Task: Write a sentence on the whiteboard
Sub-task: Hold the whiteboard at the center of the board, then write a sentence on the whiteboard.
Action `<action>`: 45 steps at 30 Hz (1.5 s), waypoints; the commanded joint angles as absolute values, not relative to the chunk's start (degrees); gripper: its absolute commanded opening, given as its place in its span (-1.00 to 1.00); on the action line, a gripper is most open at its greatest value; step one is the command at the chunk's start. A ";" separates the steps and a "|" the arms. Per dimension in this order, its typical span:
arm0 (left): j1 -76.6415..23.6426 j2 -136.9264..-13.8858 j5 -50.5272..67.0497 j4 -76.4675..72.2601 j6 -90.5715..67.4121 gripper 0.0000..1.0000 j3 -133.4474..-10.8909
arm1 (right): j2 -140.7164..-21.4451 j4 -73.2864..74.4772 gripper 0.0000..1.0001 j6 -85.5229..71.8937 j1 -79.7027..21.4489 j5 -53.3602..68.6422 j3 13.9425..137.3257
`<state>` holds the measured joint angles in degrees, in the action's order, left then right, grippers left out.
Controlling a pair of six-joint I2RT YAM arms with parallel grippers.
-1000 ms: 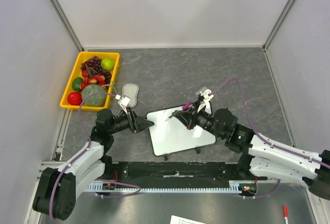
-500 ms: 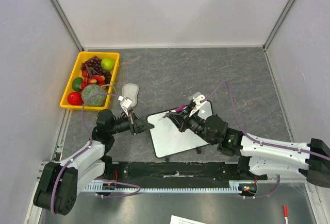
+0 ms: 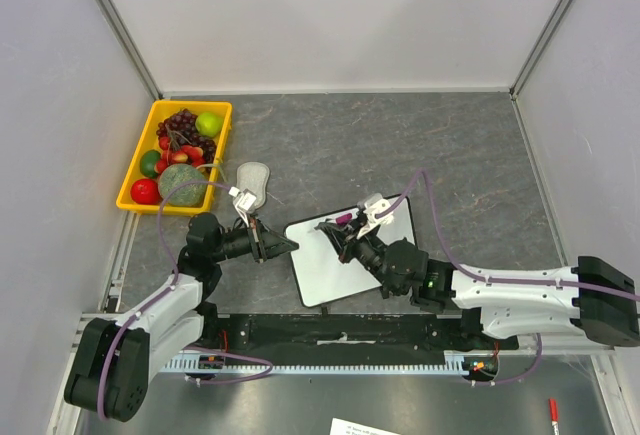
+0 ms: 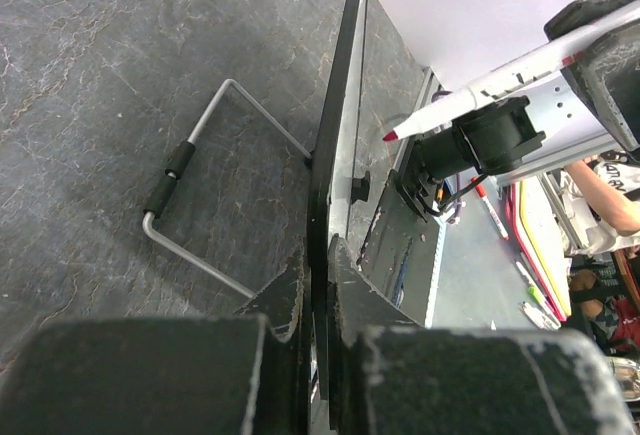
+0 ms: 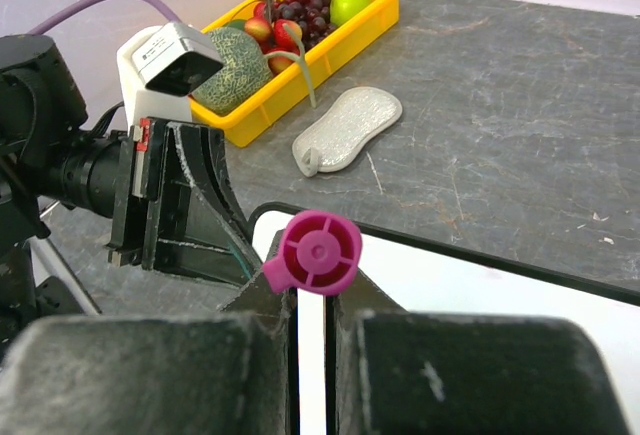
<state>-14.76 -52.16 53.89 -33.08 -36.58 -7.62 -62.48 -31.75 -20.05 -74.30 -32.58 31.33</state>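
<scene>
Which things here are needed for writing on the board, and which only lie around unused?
In use: whiteboard, held at its edge by the left gripper; marker, held in the right gripper.
Lying about: fruit tray, grey eraser pad, red pen.

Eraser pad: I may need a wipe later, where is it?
The eraser pad lies left of centre in the top view, between the yellow tray and the whiteboard.

A robotics lab, by the look of it: a test cell closed in by pale panels [image 3: 330, 15] on aluminium posts [image 3: 120, 30], the left arm [image 3: 165, 300] and right arm [image 3: 520, 295] bolted to a black rail [image 3: 340, 330] at six o'clock, purple cables [image 3: 422, 173] looping free, and a yellow tray [image 3: 135, 155] of fruit at ten o'clock.
</scene>
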 commanded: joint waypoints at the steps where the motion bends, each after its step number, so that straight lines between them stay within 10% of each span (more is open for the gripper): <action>1: -14.68 -51.50 53.44 -34.01 -32.61 -0.96 -6.86 | -63.46 -38.14 -1.00 -18.19 -75.15 -39.20 30.67; 45: -14.68 -52.12 54.49 -35.68 -33.13 -0.96 -6.50 | -66.09 -33.93 -1.00 -24.17 -75.15 -37.97 26.81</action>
